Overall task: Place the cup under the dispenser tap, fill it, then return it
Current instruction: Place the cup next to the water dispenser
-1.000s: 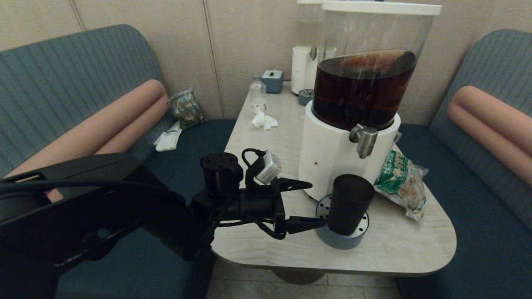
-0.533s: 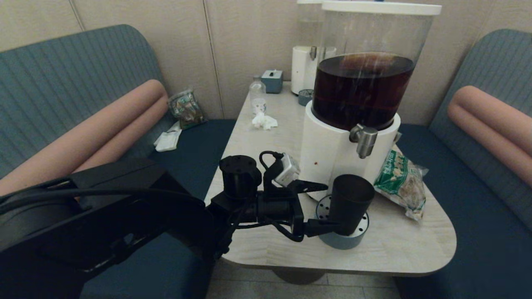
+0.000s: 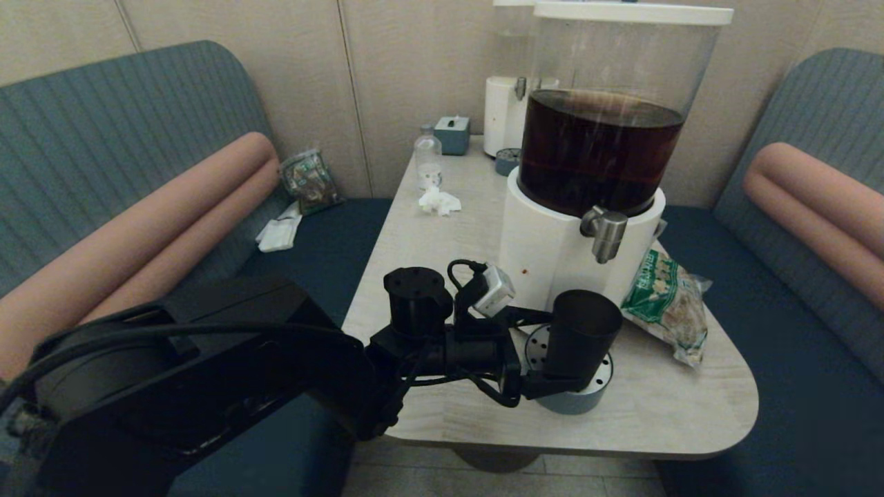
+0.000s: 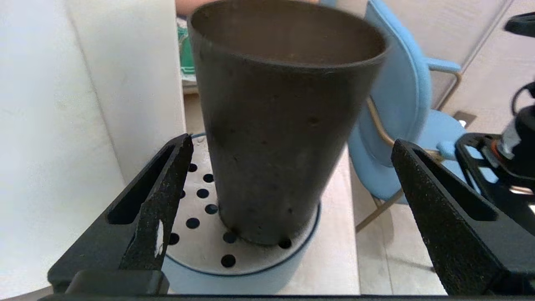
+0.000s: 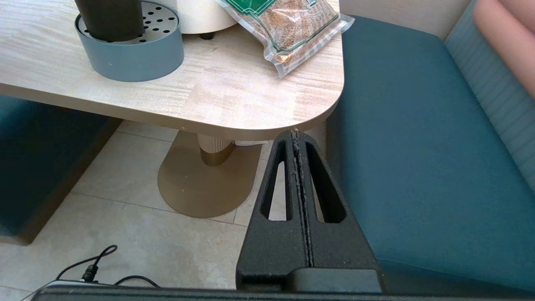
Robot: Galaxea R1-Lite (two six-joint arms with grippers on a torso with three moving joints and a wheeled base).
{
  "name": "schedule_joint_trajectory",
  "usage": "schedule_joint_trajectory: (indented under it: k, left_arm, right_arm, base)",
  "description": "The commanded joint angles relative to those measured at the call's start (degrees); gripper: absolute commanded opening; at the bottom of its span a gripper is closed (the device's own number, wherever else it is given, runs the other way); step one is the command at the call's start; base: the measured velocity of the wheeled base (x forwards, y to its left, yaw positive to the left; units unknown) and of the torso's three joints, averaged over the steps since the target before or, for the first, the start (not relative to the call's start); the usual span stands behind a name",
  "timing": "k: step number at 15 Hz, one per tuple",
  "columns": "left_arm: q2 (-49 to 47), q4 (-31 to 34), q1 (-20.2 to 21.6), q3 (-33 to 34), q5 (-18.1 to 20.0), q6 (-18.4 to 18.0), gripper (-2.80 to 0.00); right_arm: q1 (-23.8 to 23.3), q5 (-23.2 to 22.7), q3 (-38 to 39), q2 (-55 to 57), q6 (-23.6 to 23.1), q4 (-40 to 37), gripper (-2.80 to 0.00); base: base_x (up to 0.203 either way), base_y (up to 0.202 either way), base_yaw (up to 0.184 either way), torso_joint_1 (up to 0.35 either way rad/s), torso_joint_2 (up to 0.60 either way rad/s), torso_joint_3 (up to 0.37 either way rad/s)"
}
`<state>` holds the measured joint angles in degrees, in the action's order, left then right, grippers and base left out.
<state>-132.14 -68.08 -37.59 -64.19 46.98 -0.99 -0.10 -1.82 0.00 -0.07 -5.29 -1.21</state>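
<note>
The cup [image 3: 579, 338] stands upright on the perforated drip tray [image 3: 599, 390] near the table's [image 3: 428, 235] front edge, below the dispenser tap [image 3: 606, 233]; the tank [image 3: 608, 110] holds dark liquid. The left gripper [image 3: 545, 348] straddles it, jaws wide. The right gripper [image 5: 297, 138] hangs closed below.

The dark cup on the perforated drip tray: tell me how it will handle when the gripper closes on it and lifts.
The cup looks empty, so it is probably light. It is tall, tapering to a narrow base on the drip tray, so an off-centre push might tip it. Its smooth tapered wall could slip downward between the left gripper fingers, which stand open on both sides.
</note>
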Motion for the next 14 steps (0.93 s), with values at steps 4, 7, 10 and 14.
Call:
schedule_joint_trajectory:
  k: [4, 7, 10, 14]
  left_arm:
    - [-3.6, -1.3, -1.3, -2.4, 0.0, -0.1, 0.0]
    - [-4.7, -1.4, -1.8, -2.7, -0.8, -0.1, 0.0]
    - [-5.0, -1.4, -1.8, -4.4, -2.0, -0.1, 0.0]
    - [-6.5, -2.2, -2.1, -6.5, -3.3, 0.1, 0.0]
  right_arm:
    - [0.0, 0.0, 0.1, 0.1, -0.1, 0.0, -2.8]
    - [0.0, 0.0, 0.0, 0.1, -0.1, 0.0, -2.8]
    - [0.0, 0.0, 0.1, 0.1, -0.1, 0.0, -2.8]
    - [0.0, 0.0, 0.1, 0.1, -0.1, 0.0, -2.8]
  base:
    - [0.0, 0.0, 0.0, 0.0, 0.0, 0.0]
    - [0.0, 0.0, 0.0, 0.0, 0.0, 0.0]
    - [0.0, 0.0, 0.0, 0.0, 0.0, 0.0]
    - [0.0, 0.0, 0.0, 0.0, 0.0, 0.0]
